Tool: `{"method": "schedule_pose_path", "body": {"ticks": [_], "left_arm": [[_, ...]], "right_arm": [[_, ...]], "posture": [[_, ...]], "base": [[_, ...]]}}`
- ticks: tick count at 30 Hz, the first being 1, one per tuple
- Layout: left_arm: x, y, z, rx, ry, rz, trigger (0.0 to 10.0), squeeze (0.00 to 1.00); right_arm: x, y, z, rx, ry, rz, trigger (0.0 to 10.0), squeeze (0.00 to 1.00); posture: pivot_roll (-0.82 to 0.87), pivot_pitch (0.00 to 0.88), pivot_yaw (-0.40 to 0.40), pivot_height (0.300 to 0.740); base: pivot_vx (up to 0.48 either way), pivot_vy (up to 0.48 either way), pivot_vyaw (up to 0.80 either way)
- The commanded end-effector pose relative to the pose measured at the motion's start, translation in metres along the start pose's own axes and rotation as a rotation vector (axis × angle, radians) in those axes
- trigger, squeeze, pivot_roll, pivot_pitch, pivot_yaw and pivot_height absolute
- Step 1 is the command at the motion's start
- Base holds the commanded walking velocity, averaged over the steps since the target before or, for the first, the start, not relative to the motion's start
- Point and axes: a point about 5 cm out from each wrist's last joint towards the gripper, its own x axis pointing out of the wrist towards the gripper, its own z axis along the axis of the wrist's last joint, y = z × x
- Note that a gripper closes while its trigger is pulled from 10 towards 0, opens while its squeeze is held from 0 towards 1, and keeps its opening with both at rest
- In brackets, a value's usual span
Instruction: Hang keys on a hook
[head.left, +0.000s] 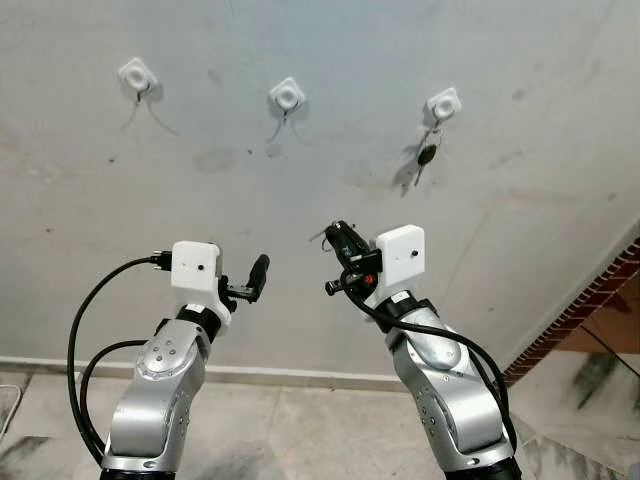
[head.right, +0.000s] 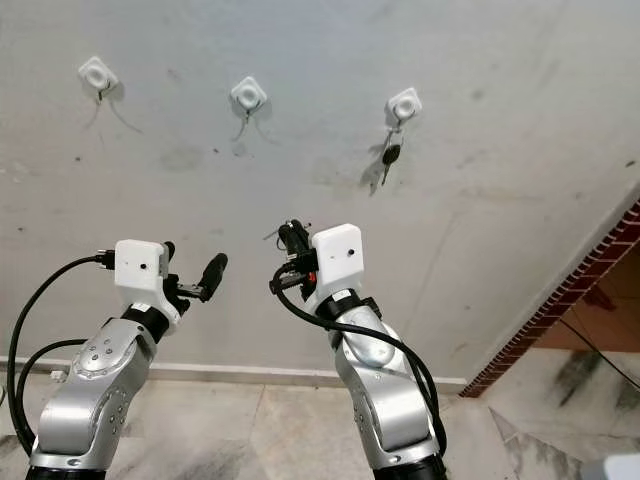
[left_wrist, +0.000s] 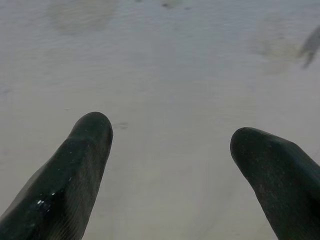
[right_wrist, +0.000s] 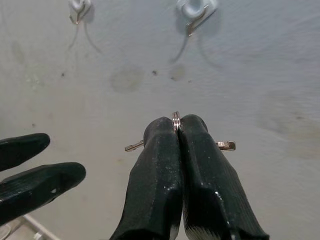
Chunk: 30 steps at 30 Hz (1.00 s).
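Observation:
Three white hooks are fixed in a row on the grey wall: left hook (head.left: 138, 75), middle hook (head.left: 287, 96), right hook (head.left: 443, 104). A black-headed key (head.left: 427, 155) hangs from the right hook. My right gripper (head.left: 336, 231) is raised below the middle hook and is shut on a key ring (right_wrist: 175, 119); metal key tips (right_wrist: 226, 145) stick out on both sides of its fingers. The left and middle hooks are bare. My left gripper (head.left: 260, 266) is held up beside it, lower left, open with nothing between its fingers (left_wrist: 85, 150).
A red brick wall edge (head.left: 590, 300) runs down at the right. A pale skirting (head.left: 270, 376) meets the tiled floor (head.left: 300, 430) below the wall. A black cable (head.left: 90, 320) loops off my left wrist.

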Motion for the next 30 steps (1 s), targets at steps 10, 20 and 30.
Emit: {"method": "schedule_pose_path", "body": {"ticks": [10, 20, 30], "left_arm": [[-0.001, 0.0001, 0.0033, 0.006, -0.01, -0.008, 10.0, 0.0], [-0.001, 0.0004, 0.0017, 0.003, -0.001, -0.003, 10.0, 0.0], [-0.003, -0.0005, -0.0016, 0.023, 0.011, -0.011, 10.0, 0.0]], "right_arm": [[0.0006, 0.002, 0.0026, -0.002, -0.009, 0.014, 10.0, 0.0], [0.0003, 0.0012, 0.0018, 0.0, -0.008, 0.01, 10.0, 0.0], [-0.001, -0.0072, 0.0071, -0.017, -0.039, -0.049, 10.0, 0.0]], "posture": [[0.18, 0.023, -0.073, 0.74], [0.18, 0.022, -0.074, 0.74], [0.18, 0.026, -0.076, 0.74]], "base": [[0.343, 0.321, 0.0], [0.122, 0.126, 0.0], [0.0, 0.0, 0.0]]}}
